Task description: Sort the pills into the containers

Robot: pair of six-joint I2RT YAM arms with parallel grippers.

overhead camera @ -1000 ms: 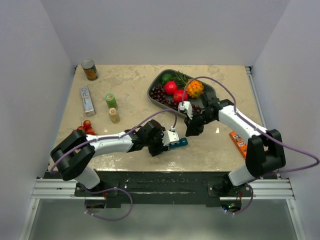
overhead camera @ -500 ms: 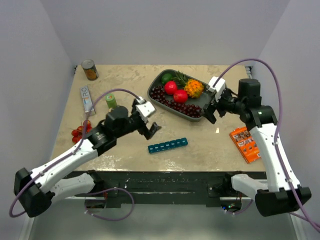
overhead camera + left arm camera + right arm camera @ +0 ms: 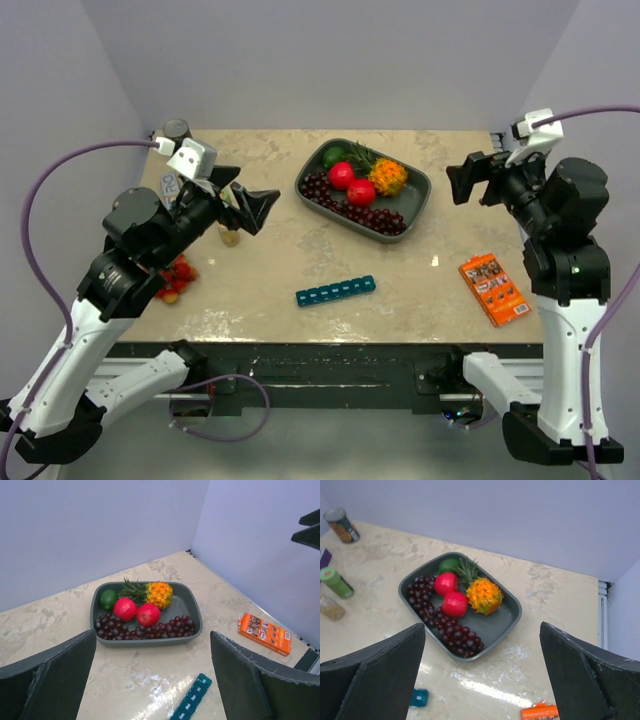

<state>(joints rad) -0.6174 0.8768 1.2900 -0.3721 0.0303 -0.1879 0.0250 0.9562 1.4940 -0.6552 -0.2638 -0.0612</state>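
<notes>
**Both pincers released above the bench**

The marbled bench (image 3: 270,165) carries everything. The left pincer (image 3: 248,197) hangs over its left side, jaws spread wide and empty. The right pincer (image 3: 470,178) hangs far right, equally spread and empty. The grey fruit tray (image 3: 420,195) sits far centre. The teal organiser strip (image 3: 335,291) lies near centre, with the orange box (image 3: 492,288) to its right. The small clear pill bottle (image 3: 330,607) stands at the left, just beside a green bottle (image 3: 335,581) and well apart from the strip.

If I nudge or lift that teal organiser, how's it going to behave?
The organiser looks like stiff plastic, so it should lift without sagging. Long, narrow and low, it would probably pivot if pushed near one end, not tip. The table looks glossy, so it may skate easily.
</notes>
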